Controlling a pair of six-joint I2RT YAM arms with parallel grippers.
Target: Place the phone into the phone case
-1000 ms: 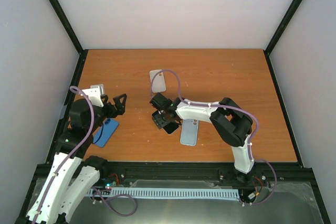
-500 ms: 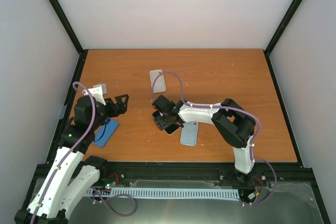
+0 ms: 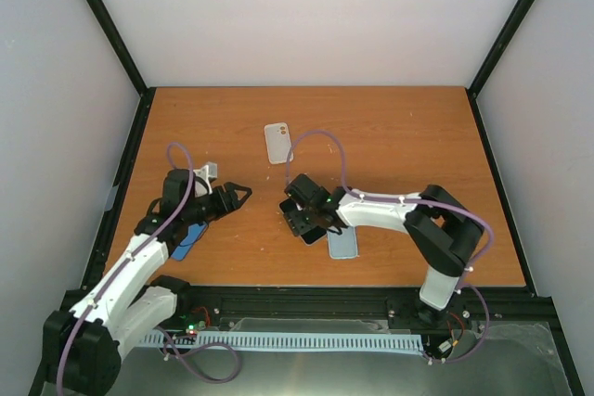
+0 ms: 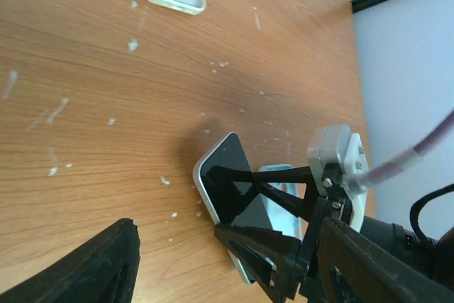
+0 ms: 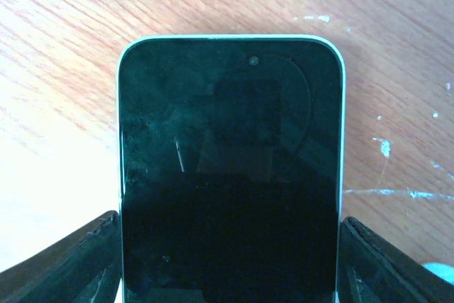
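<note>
Between R gripper (image 5: pixel 227 228) jaws: phone (image 5: pixel 230 161)

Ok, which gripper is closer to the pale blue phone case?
Right. The right gripper, shut on the phone, sits at the far left corner of the pale blue phone case; the left gripper hangs open well off to the case's left.

Glossy phone (image 5: pixel 227 175) (matt wooden table (image 5: pixel 64 26))

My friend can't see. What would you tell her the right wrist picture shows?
A phone with a dark glossy screen and a thin pale edge fills most of the view, held at its sides between the right tool's two black fingers. Behind it is a scuffed orange-brown wooden table.
</note>
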